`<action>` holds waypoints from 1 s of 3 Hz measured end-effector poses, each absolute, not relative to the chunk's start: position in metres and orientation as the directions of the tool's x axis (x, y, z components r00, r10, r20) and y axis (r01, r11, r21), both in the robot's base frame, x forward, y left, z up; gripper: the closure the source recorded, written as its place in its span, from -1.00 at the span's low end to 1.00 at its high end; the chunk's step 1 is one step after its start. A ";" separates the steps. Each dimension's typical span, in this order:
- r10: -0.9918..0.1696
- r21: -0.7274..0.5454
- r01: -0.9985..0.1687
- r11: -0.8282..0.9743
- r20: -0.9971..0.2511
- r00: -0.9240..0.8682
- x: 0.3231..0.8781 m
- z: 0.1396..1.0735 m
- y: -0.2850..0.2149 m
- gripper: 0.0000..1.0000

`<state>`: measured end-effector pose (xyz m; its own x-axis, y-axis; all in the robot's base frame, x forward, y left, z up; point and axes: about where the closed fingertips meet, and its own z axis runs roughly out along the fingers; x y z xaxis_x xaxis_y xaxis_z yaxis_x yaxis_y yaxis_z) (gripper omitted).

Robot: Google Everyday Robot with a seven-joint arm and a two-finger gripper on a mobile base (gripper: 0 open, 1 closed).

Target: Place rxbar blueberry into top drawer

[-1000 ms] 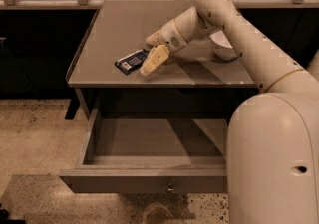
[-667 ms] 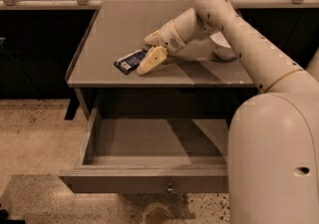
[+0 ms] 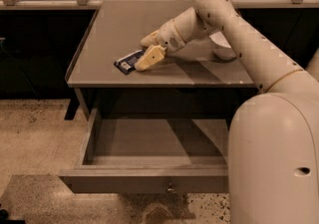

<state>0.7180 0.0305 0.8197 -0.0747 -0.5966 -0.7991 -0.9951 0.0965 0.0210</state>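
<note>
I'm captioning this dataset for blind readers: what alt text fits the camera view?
A robot arm's end effector is down at a dark blue rxbar lying on the cabinet top, above the pulled-open top drawer. A white bowl sits partly hidden behind the arm.

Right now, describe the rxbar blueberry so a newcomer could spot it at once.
Start at the grey cabinet top above the open top drawer. Near its front edge, left of centre, the gripper is down at a small flat bar, the rxbar blueberry. It is the only dark navy item there; the other thing is a round white bowl further right.
</note>
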 end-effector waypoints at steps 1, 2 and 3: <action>-0.597 0.021 -0.995 0.096 -0.799 -0.075 0.718 0.820 0.031 0.77; -0.597 0.021 -0.995 0.096 -0.799 -0.075 0.718 0.820 0.031 1.00; -0.597 0.021 -0.995 0.097 -0.799 -0.075 0.718 0.827 0.030 1.00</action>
<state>0.7180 0.0305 0.8273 -0.0750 -0.5965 -0.7991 -0.9951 0.0968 0.0211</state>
